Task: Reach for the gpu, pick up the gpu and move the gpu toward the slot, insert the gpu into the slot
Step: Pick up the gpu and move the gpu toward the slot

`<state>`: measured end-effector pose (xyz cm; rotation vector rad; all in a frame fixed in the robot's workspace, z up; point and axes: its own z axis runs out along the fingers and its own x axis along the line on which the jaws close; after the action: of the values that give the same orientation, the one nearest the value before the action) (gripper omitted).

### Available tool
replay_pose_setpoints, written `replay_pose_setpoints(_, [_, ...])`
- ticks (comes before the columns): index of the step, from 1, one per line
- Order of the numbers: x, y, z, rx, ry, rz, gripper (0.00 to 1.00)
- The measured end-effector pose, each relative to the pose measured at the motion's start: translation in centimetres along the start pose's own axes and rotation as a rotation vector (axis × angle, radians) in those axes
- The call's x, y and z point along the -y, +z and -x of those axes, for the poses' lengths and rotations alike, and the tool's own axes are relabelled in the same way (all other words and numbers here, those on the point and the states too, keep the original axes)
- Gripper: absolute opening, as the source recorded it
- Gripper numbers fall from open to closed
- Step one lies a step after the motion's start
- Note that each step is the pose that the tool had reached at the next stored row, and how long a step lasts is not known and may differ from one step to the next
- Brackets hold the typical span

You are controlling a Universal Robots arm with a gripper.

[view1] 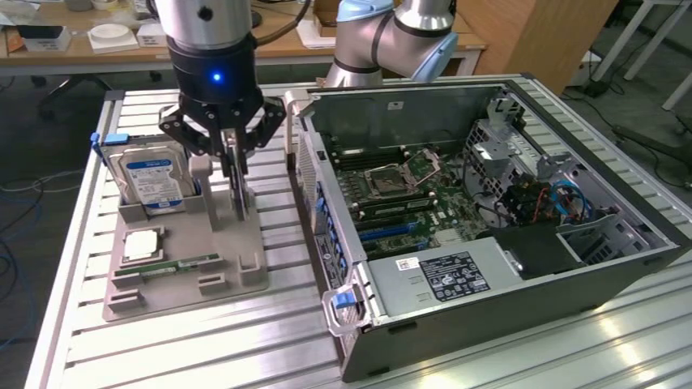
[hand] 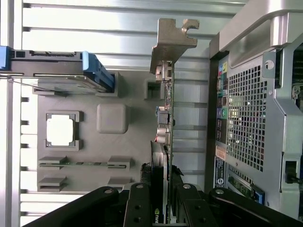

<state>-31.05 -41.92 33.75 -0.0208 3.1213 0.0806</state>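
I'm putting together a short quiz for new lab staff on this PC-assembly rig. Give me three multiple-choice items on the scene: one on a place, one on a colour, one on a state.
1. Where is the gpu?
A) on edge in the grey holder tray beside the computer case
B) plugged in inside the case
C) flat on the table slats

2. What colour is the hard drive label?
A) red
B) blue and white
C) green

3. How is the computer case?
A) shut on all sides
B) side open, motherboard showing
C) covered by a cloth

Answers:
1 A: the card stands upright in the tray, right under the gripper.
2 B: the drive's face shows a blue and white label.
3 B: the exterior view looks straight in at the board and cables.
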Motion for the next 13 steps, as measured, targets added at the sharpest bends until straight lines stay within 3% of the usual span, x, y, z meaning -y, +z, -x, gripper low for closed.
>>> replay_pose_setpoints(13, [-0.03,-0.68,0.01,0.0000,0.000,0.0012,0.26])
